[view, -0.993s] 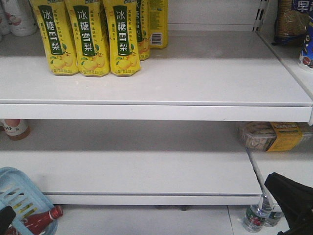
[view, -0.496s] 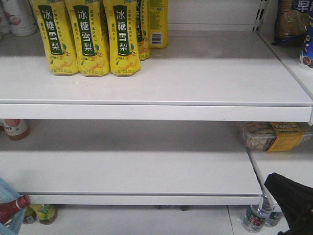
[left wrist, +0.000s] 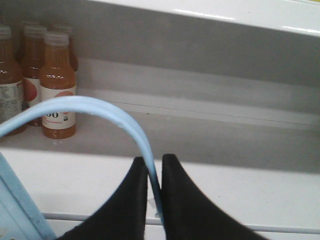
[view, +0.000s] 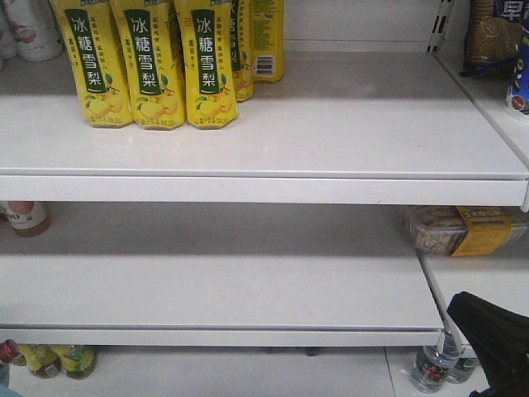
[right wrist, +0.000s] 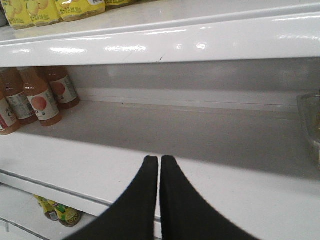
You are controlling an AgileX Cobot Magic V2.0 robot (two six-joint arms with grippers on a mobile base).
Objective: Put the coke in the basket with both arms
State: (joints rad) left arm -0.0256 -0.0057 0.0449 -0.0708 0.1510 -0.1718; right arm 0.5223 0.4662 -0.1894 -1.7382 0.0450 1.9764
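In the left wrist view the left gripper (left wrist: 154,172) is clenched on the thin pale blue handle (left wrist: 100,107) of the basket (left wrist: 17,210): the strap runs down between the two black fingers (left wrist: 127,200), which press against it from either side, then arches up and away to the left. A slab of the basket's blue wall shows at the near left corner of that view, just beside the left finger. Beyond the handle, orange bottles (left wrist: 57,85) stand in a cluster at the far left of a white shelf (left wrist: 225,145). Only the coke's red cap and neck show, at the lower left edge of the front view, so its place relative to the jaws cannot be told. In the right wrist view the right gripper (right wrist: 159,165) has its fingers pressed together tip to tip with nothing between them, hanging over the near edge of the middle shelf (right wrist: 200,135); more orange bottles (right wrist: 42,97) stand at that shelf's far left, and a clear tub (right wrist: 311,125) is cut off at the right edge. From the front view, yellow drink packs (view: 149,62) line the far left of the top shelf (view: 331,124), a lidded tray with a yellow label (view: 463,230) sits on the middle level to the right, small bottles (view: 54,360) stand low at the left, water bottles (view: 434,368) at the lower right, and the black bulk of the right arm (view: 496,339) fills the near right corner.
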